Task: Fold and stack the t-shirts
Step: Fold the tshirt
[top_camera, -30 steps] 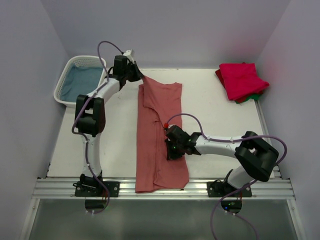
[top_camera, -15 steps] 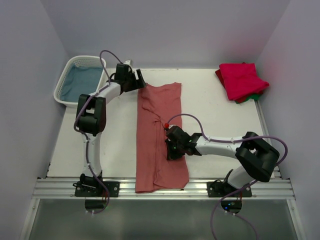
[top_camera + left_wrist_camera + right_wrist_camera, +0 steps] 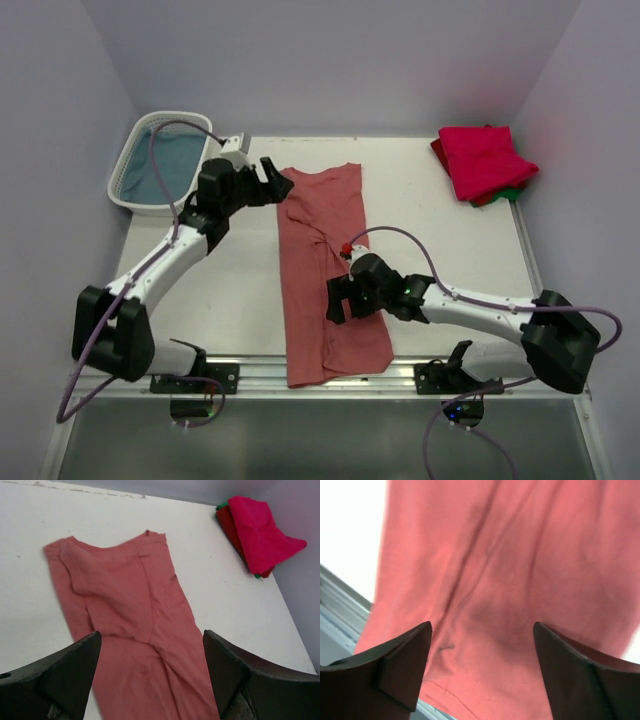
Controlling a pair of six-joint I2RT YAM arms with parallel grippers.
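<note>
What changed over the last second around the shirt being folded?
Both grippers let go of the salmon-red t-shirt. The left gripper opened and drew back a little from its far left corner. The right gripper opened over its near half. The shirt's near end slid slightly right. The folded stack at far right and the basket stayed put.

Overhead spans table (image 3: 470,235); both wrists — right seemingly closer — face salmon shirt (image 3: 125,595).

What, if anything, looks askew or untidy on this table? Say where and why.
The dusty salmon-red cloth t-shirt, folded into a long strip mid-table, lies slightly slanted, with puckered creases around its middle and its near end draped over the metal front rail.
</note>
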